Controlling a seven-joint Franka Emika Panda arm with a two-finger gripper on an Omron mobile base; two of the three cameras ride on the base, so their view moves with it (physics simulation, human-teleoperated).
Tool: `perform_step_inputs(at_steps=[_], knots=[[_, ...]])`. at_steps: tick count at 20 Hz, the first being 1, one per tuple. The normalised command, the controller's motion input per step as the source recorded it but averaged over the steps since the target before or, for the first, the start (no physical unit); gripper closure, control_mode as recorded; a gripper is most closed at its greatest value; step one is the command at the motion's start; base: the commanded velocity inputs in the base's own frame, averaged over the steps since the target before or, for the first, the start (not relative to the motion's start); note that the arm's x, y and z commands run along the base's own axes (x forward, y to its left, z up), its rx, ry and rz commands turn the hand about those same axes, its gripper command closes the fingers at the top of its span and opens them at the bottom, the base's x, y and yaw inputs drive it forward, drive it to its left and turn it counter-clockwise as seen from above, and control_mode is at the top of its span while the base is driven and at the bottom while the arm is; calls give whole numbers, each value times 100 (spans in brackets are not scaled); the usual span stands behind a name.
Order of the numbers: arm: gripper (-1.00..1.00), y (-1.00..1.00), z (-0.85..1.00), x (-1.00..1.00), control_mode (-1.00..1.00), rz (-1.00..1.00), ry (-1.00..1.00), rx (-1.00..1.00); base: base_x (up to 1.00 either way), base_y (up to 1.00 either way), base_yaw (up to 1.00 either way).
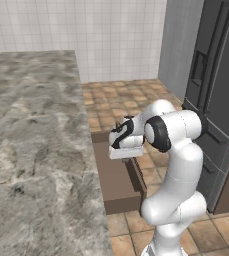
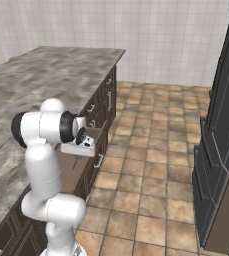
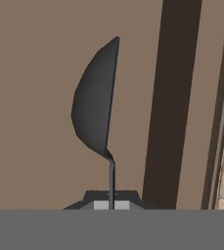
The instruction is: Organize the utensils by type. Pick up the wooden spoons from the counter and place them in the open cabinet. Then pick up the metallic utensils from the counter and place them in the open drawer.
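Note:
My gripper [image 3: 111, 205] is shut on the thin stem of a dark metallic utensil [image 3: 96, 102]. Its spoon-shaped head points away from the hand, edge-on, over the light-brown bottom of the open drawer [image 3: 30, 97]. From the left base view, the gripper [image 1: 122, 155] hangs over the rear part of the drawer [image 1: 117, 187], which is pulled out beside the marbled counter [image 1: 31, 150]. The right base view has the gripper [image 2: 79, 146] above the same drawer [image 2: 72, 172], next to the counter [image 2: 46, 80]. The wooden spoons and the open cabinet are out of view.
The drawer's dark side wall [image 3: 174, 97] runs close to the right of the utensil. A tall dark fridge [image 1: 216, 100] stands across the tiled floor [image 2: 151, 150]. Lower cabinet fronts with handles [image 2: 108, 100] line the counter's side.

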Motion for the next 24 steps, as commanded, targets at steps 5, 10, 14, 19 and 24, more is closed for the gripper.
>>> perform_step_inputs(at_steps=[5, 10, 14, 19, 24], knots=[[100, 0, -15, 24, -100, 0, 0, 0, 0, 0, 0], [100, 0, -31, 30, -100, 0, 0, 0, 0, 0, 0], [100, 0, -32, 38, -100, 0, 0, 0, 0, 0, 0], [100, 0, -36, 37, -100, 0, -1, 0, 0, 0, 0], [100, 0, -29, 20, -100, 0, -2, 0, 0, 0, 0]])
